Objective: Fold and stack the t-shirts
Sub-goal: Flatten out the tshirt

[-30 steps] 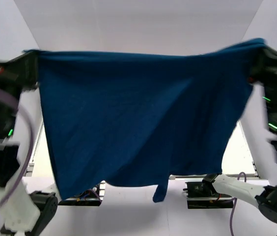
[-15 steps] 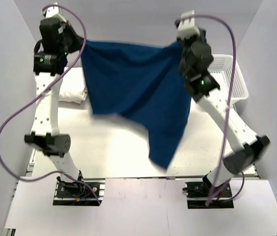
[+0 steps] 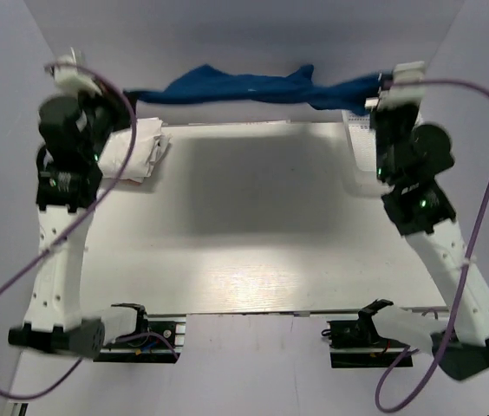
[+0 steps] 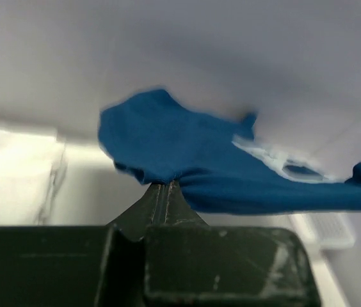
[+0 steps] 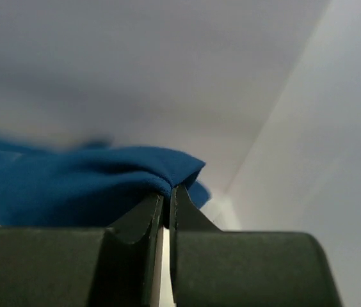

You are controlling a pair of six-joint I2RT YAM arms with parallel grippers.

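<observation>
Navy t-shirt (image 3: 244, 87) hangs in the air above the far edge of the table (image 3: 253, 260). It is pulled out sideways into a long, bunched band between the two arms, clear of the tabletop. Its shadow (image 3: 253, 182) lies broad across the far half of the table.

The left arm (image 3: 62, 208) rises at the table's left side and the right arm (image 3: 435, 243) at its right. Both reach up and toward the far side, with a purple cable (image 3: 19, 286) looping from each.

The plain white t-shirts (image 3: 140, 149) lie folded in a pile at the table's far left corner, just beside the left arm and below the navy shirt's left end. A white mesh basket (image 3: 357, 156) sits at the far right, mostly hidden behind the right arm.

The left jaws are clenched on a pinch of navy cloth at the shirt's left end, pressed together with the fabric bunching out from their tips. The right jaws are likewise clamped on the shirt's right end, with only a thin slit between them where the cloth is caught. A whitish patch (image 4: 276, 160) shows on the navy cloth in the left wrist view, too blurred to make out.
</observation>
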